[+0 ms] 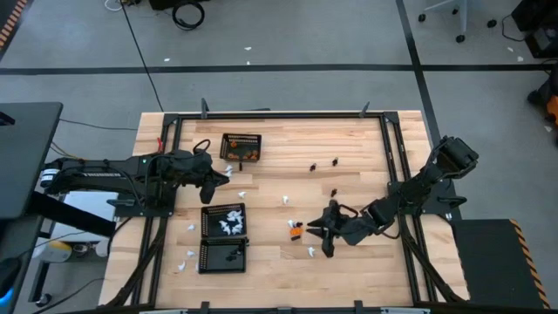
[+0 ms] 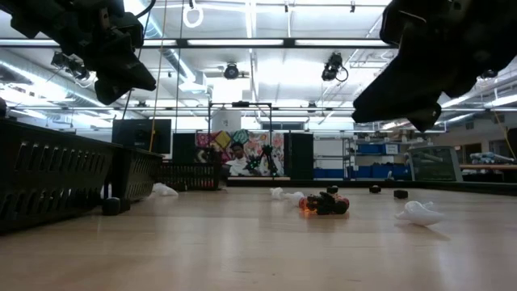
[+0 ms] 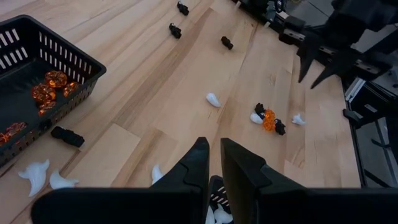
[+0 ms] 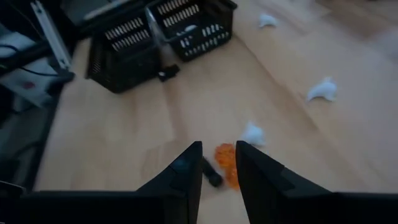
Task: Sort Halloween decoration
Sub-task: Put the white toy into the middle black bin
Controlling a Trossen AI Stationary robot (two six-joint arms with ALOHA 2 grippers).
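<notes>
Small Halloween pieces lie loose on the wooden table. An orange piece (image 4: 227, 163) lies in a little cluster (image 1: 296, 229) with black ones (image 4: 212, 175) and a white one (image 4: 252, 134). My right gripper (image 4: 219, 152) hovers only a little open just above this cluster, slanting down, and the orange piece shows in the gap past its fingertips. In the low view the gripper (image 2: 420, 117) hangs clear above the cluster (image 2: 323, 204). My left gripper (image 3: 214, 158) waits at the table's left, above the white-filled basket (image 1: 224, 221). Its fingers stand a narrow gap apart with nothing between them.
Three black mesh baskets stand at the left: one with orange pieces (image 1: 241, 146), one with white, one with black pieces (image 1: 222, 255). Loose black pieces (image 1: 312, 165) lie at the far middle and loose white ones (image 1: 286, 201) around the baskets. A black frame rail (image 1: 390, 148) borders the table.
</notes>
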